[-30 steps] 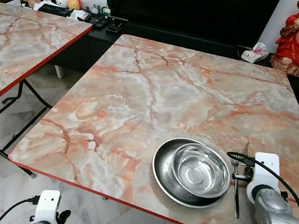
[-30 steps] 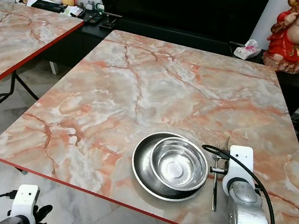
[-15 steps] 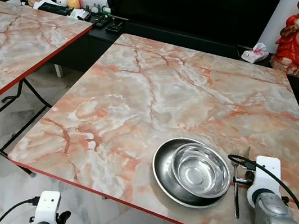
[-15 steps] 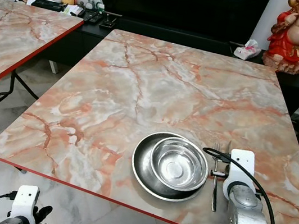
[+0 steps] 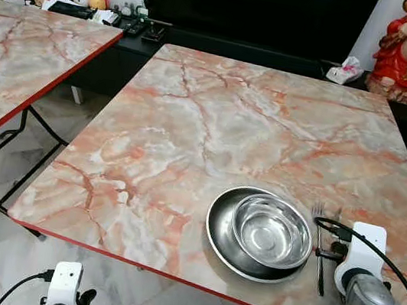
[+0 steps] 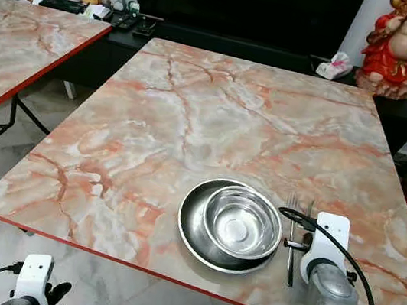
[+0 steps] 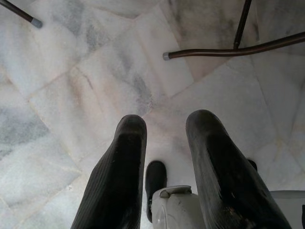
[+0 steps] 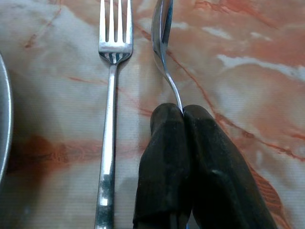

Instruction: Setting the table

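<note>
The right gripper [image 8: 182, 112] pinched a spoon [image 8: 161, 33] by its handle, its bowl apparently edge-up beyond the fingertips, a fork [image 8: 110, 95] lying just beside them. The left gripper [image 7: 164, 129] hung parted above the floor [image 7: 71, 81].

- A round steel plate [image 5: 225, 237] lies flat on the marble table [image 5: 216, 123], near its front edge, toward the right corner.
- A shiny steel bowl [image 5: 271, 231] sits upright inside the plate, shifted to the plate's right side, empty.
- A steel fork [image 8: 110, 119] lies flat just right of the plate, tines pointing away from the table's front edge.
- A steel spoon [image 8: 163, 33] lies beside the fork, on the side away from the plate, turned on edge, its handle pinched between black fingers [image 8: 162, 162].
</note>
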You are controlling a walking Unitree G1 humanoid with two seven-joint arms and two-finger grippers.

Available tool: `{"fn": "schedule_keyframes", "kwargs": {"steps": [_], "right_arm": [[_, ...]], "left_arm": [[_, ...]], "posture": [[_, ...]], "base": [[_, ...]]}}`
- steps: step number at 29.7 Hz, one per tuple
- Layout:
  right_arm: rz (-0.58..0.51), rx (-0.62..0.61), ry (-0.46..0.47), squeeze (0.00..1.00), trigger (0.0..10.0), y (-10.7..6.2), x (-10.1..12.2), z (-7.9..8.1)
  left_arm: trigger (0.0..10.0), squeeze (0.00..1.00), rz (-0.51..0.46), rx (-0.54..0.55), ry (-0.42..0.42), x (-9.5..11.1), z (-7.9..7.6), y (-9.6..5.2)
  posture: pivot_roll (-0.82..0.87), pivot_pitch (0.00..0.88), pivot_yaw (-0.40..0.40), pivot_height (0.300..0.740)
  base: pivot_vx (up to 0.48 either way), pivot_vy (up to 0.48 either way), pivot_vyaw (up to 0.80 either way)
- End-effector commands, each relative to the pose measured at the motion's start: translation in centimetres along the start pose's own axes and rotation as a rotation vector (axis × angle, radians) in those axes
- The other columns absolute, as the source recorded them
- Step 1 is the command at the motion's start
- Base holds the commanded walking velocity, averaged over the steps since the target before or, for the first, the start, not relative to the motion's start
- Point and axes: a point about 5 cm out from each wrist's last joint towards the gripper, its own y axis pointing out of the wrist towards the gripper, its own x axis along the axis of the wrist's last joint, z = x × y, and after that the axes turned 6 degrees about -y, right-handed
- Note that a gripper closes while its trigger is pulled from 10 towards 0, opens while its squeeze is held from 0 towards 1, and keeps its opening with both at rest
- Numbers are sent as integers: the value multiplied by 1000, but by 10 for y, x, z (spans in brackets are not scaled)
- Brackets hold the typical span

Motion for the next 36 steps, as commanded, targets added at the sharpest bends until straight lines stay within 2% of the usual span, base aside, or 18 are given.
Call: {"fn": "schedule_keyframes", "kwargs": {"steps": [1, 7, 8, 9, 10, 11, 12, 13, 14, 36], "right_arm": [[19, -11, 8, 0, 10000, -1, -5, -4], [23, -16, 12, 0, 10000, -1, -4, -6], [22, -16, 13, 592, 10000, -1, -3, -6], [20, -15, 15, 592, 10000, -1, -3, -6], [15, -14, 14, 671, 10000, 0, -2, -5], [13, -13, 13, 659, 10000, 0, -1, -5], [13, -13, 12, 529, 10000, 0, -1, -5], [12, -13, 11, 529, 10000, 0, -1, -5], [11, -13, 11, 0, 10000, 0, 0, -5], [-42, 17, 15, 0, 10000, 1, 11, -2]], "left_arm": [[10000, 0, 30, 2, -8, -6, 1, -1], [10000, 0, 30, 4, -8, -7, 2, -1], [10000, 0, 30, 4, -8, -7, 2, -1], [10000, 0, 30, 5, -8, -7, 2, -1], [10000, 0, 30, 5, -8, -6, 2, -1], [10000, 0, 30, 5, -8, -6, 2, -1], [10000, 0, 29, 5, -9, -6, 2, -1], [10000, 0, 29, 5, -9, -6, 2, -1], [10000, 0, 29, 5, -9, -6, 2, -1], [10000, 0, 29, 7, -8, -6, 3, -1]], "posture": [[66, 9, -14, 740], [67, 10, -14, 740], [67, 12, -13, 740], [67, 12, -13, 740], [68, 12, -13, 740], [68, 12, -13, 740], [68, 12, -12, 740], [68, 12, -12, 740], [70, 12, -13, 740], [70, 13, -13, 740]], "base": [[0, 0, 0], [0, 0, 0], [0, 0, 0], [0, 0, 0], [0, 0, 0], [0, 0, 0], [0, 0, 0], [0, 0, 0], [0, 0, 0], [0, 0, 0]]}}
